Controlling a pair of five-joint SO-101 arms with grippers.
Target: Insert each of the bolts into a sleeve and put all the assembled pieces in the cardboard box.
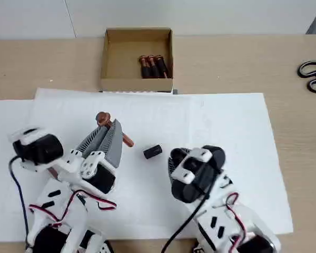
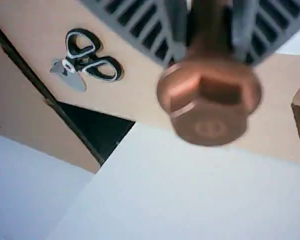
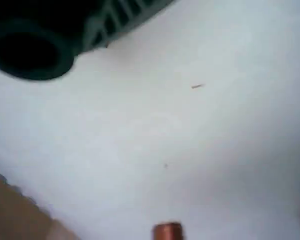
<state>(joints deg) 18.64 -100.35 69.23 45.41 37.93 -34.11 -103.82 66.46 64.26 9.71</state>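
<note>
High view: left gripper (image 1: 113, 130) at centre-left is pinched on the copper bolt (image 1: 102, 118), clamped across the shank, with the hex head poking out toward the upper left and the free tip pointing lower right at the black sleeve (image 1: 152, 152). The sleeve lies on its side on the white paper (image 1: 226, 121), near the bolt tip and just beside the right gripper (image 1: 174, 158). Can't tell whether the right gripper is spread or closed. The cardboard box (image 1: 108, 58) at top centre holds three assembled pieces (image 1: 154, 67). Scissors (image 1: 313, 75) lie at the right edge. Left wrist view: bolt head (image 2: 210, 100) is in the upper right, big and close, with the shank squeezed between the ribbed jaws above it. Right wrist view: sleeve (image 3: 30, 50) in the upper left with its open bore facing the camera, and the bolt tip (image 3: 167, 231) at the bottom edge. Judgement: the bolt is rigid metal, dense for its size, and the smooth shank could twist in the pinch, so a hold near the head that leaves the tip free looks best. The sleeve looks light and likely to roll, so take it across the outer wall and keep both ends clear.
</note>
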